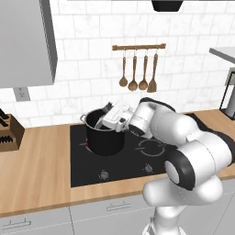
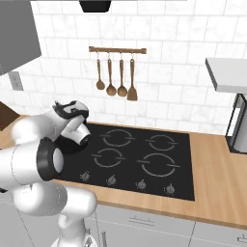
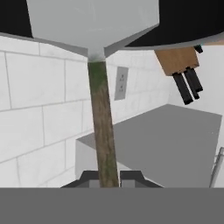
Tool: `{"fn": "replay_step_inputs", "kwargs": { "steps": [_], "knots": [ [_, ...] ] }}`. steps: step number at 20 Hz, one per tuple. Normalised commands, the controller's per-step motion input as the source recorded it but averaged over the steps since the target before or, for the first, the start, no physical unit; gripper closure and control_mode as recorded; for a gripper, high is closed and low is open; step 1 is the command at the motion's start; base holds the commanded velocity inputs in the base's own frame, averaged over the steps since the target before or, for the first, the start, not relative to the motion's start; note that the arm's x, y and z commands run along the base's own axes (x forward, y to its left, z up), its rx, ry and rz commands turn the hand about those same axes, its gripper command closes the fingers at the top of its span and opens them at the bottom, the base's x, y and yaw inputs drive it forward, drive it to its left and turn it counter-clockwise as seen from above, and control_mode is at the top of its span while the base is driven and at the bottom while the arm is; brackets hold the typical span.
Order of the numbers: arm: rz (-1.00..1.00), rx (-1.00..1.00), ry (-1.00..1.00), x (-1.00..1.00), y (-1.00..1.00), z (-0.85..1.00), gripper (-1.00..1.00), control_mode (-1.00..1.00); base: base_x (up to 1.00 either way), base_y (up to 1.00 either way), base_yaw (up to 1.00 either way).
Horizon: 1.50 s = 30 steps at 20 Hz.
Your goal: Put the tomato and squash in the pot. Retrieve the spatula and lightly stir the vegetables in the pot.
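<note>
Gripping the spatula (image 3: pixel 103 131) by its handle, hand (image 3: pixel 104 177) closed on it, blade at the pot (image 1: pixel 104 133) rim. Pot sits far left on the cooktop (image 1: pixel 137 156), wooden bench (image 1: pixel 34 165) around.

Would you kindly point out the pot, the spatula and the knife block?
pot (image 1: pixel 106 142), left base view, black side wall.
spatula (image 3: pixel 94 26), hand view, grey blade.
knife block (image 1: pixel 10 133), left base view, wooden side.

The pot (image 1: pixel 104 133) stands on the stovetop (image 1: pixel 137 158), knife block (image 1: pixel 9 131) leftward.
</note>
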Motion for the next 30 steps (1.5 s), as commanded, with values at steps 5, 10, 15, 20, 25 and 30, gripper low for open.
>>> {"fn": "replay_step_inputs", "kwargs": {
  "steps": [5, 10, 15, 20, 25, 30],
  "knots": [
    [0.02, 0.00, 0.00, 0.00, 0.00, 0.00, 1.00, -1.00, 0.00, 0.00, 0.00],
    [-0.01, 0.00, 0.06, 0.00, 0.00, 0.00, 1.00, -1.00, 0.00, 0.00, 0.00],
    [-0.04, 0.00, 0.17, 0.00, 0.00, -0.04, 1.00, -1.00, 0.00, 0.00, 0.00],
    [-0.04, 0.00, 0.17, 0.00, 0.00, -0.08, 1.00, -1.00, 0.00, 0.00, 0.00],
    [-0.05, 0.00, 0.10, -0.05, 0.00, -0.17, 1.00, -1.00, 0.00, 0.00, 0.00],
    [-0.05, 0.00, 0.00, -0.04, 0.00, -0.13, 1.00, -1.00, 0.00, 0.00, 0.00]
  ]
}}
